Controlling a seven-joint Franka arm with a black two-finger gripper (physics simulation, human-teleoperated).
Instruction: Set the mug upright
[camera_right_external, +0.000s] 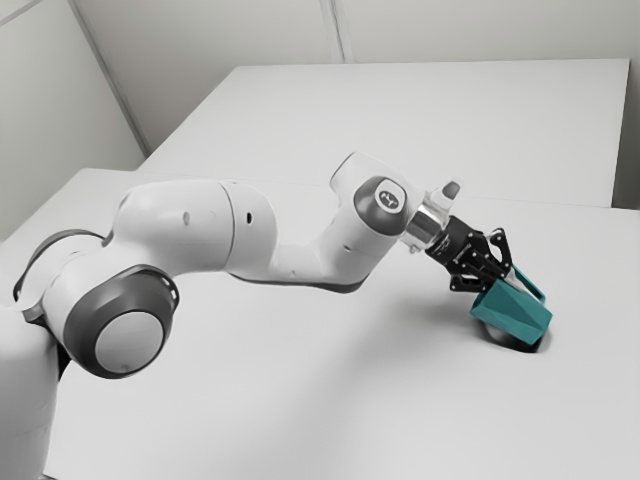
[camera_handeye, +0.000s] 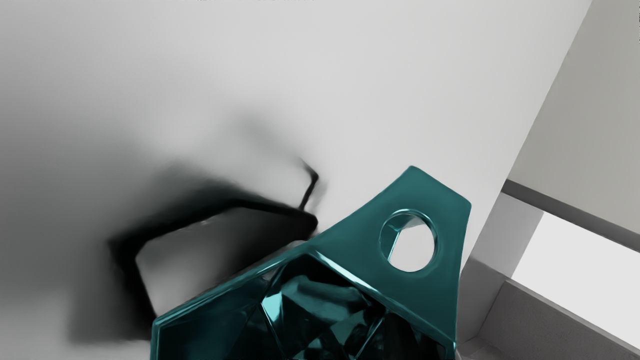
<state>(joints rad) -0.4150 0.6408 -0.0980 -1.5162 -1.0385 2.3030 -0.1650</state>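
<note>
Claw (camera_right_external: 503, 281) at the mug (camera_right_external: 516, 312), pinching it. Mug tilted, close over the bench (camera_right_external: 420, 420). A weak hold on its slanted walls could let it slip and topple; turning it too low might jam an edge. Arm (camera_right_external: 305, 262) badge (camera_right_external: 389, 199) unreadable.

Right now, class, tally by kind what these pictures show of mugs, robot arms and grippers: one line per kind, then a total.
Mug: 1
Robot arm: 1
Gripper: 1
Total: 3
</note>
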